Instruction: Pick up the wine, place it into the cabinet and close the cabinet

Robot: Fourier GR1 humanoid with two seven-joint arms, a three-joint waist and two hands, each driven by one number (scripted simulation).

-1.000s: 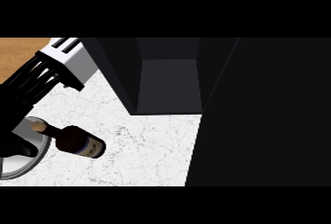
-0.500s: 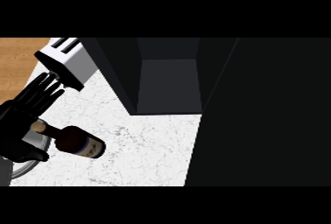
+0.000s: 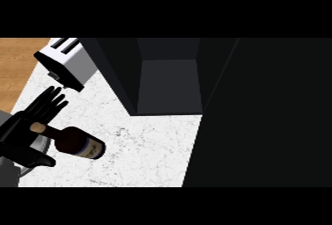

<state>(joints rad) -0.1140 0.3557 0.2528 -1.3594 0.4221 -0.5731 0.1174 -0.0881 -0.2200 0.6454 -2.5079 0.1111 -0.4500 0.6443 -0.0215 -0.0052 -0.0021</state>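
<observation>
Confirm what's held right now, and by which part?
Nothing gripped: the left hand is open, fingers straight, with the neck of the dark brown glass wine bottle across its palm.

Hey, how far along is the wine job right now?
Done: nothing yet. The wine bottle is on the counter, outside the cabinet, which stands open. In hand: the left hand is at the bottle's neck, fingers straight, not curled round it. Left: grasp and lift the bottle, set it inside the cabinet, then close it.
</observation>
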